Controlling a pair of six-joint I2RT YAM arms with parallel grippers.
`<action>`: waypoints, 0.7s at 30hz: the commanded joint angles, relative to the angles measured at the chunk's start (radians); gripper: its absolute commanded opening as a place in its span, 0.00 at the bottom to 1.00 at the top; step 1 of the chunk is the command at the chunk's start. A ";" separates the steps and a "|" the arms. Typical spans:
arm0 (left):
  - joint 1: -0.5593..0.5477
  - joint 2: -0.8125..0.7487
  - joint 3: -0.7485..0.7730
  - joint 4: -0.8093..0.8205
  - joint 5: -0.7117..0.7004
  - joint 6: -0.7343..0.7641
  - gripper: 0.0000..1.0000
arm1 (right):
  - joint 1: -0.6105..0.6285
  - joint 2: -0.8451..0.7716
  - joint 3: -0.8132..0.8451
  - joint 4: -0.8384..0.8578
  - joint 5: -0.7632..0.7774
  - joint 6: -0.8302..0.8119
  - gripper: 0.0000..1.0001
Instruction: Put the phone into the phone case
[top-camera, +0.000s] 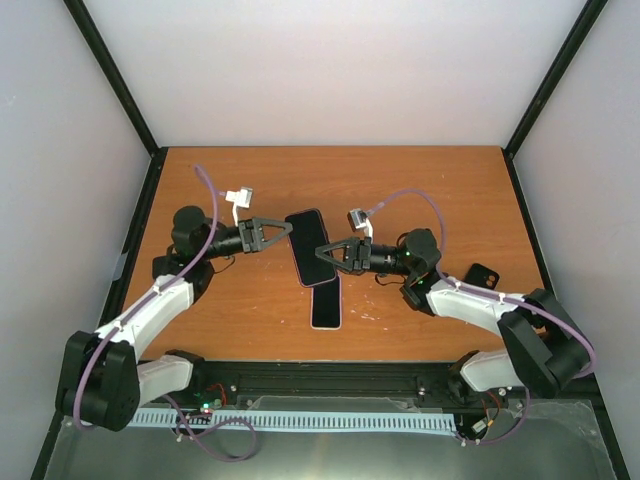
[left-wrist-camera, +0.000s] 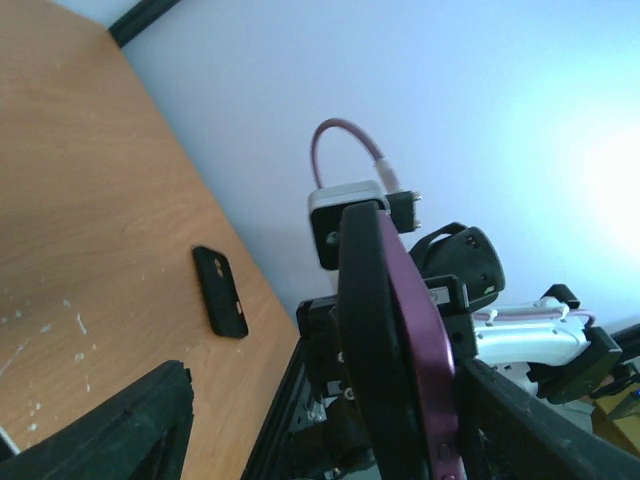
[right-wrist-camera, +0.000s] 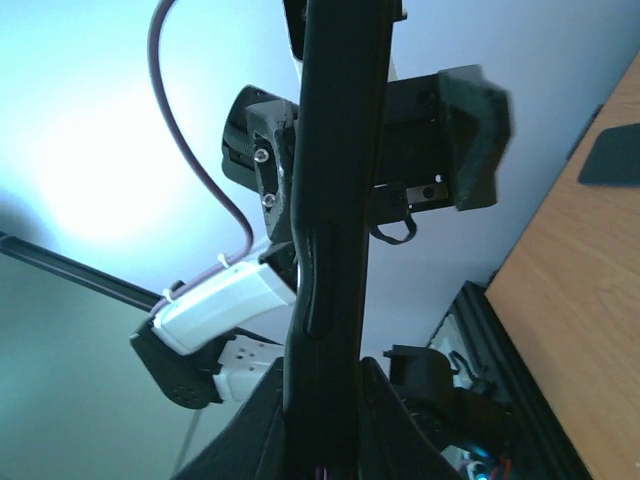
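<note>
1. Left hand (top-camera: 278, 238) stands released, its fingers spread wide at the end of the phone (top-camera: 308, 247). One finger is just beside the purple case (left-wrist-camera: 425, 340); contact is unclear.
2. Right hand (top-camera: 330, 253) is clenched on the phone, holding it tilted over the counter (top-camera: 230, 300).
3. A flat dark slab (top-camera: 325, 305) lies below it near the front edge, and bare wood stretches back.

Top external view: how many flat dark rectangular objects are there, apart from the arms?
3. A purple-rimmed dark slab, gripped by the right hand; a pale-rimmed black slab lying on the wooden table by it; a small black piece beside the right arm. None seems hidden.
</note>
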 joint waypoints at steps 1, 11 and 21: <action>-0.005 -0.046 -0.034 0.193 0.030 -0.097 0.65 | 0.018 0.026 0.014 0.262 -0.001 0.120 0.09; -0.007 -0.049 -0.061 0.269 0.023 -0.190 0.22 | 0.037 0.045 -0.007 0.265 0.012 0.109 0.10; -0.007 -0.063 0.050 -0.132 -0.049 -0.025 0.05 | 0.039 -0.022 -0.003 0.037 0.060 -0.032 0.18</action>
